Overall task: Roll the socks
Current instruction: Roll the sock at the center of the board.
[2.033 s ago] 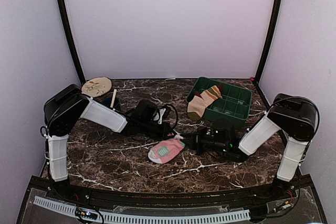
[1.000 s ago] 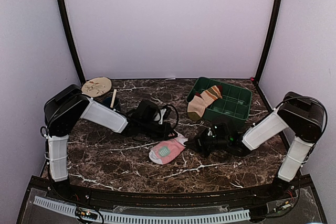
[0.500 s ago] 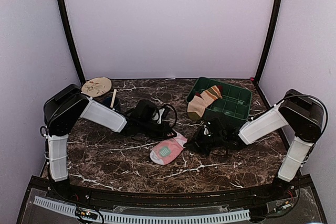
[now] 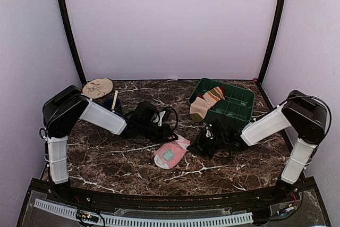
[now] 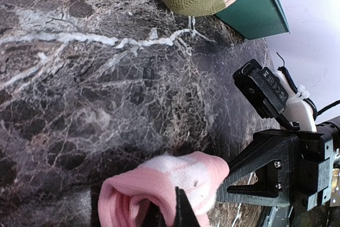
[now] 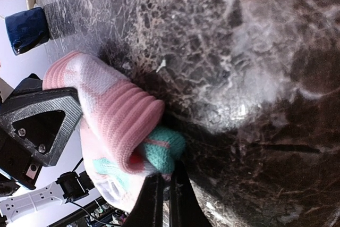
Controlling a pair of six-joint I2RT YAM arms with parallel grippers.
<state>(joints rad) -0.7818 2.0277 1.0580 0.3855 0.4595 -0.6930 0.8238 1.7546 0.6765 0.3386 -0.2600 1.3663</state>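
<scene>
On the marble table (image 4: 106,158) lies a pink, mint-toed fabric sock (image 4: 170,154). Left fingers (image 5: 180,216) and right fingers (image 6: 149,208) each pinch one corner of the same end.

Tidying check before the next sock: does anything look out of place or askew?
The tan striped fabric sock hangs askew over the green plastic compartment tray's near-left rim, toe drooping outside. The pink fabric sock looks fine.

The tabletop (image 4: 106,155) reads as polished dark marble, glossy, white-veined, catching glare; the pink sock (image 6: 114,115) is soft knit cloth, cuff ribbed, matt and slightly fuzzy, its mint toe the same knit; the striped sock (image 4: 206,102) is matt knit too; the tray (image 4: 236,115) under it looks smooth green plastic, faint sheen.
</scene>
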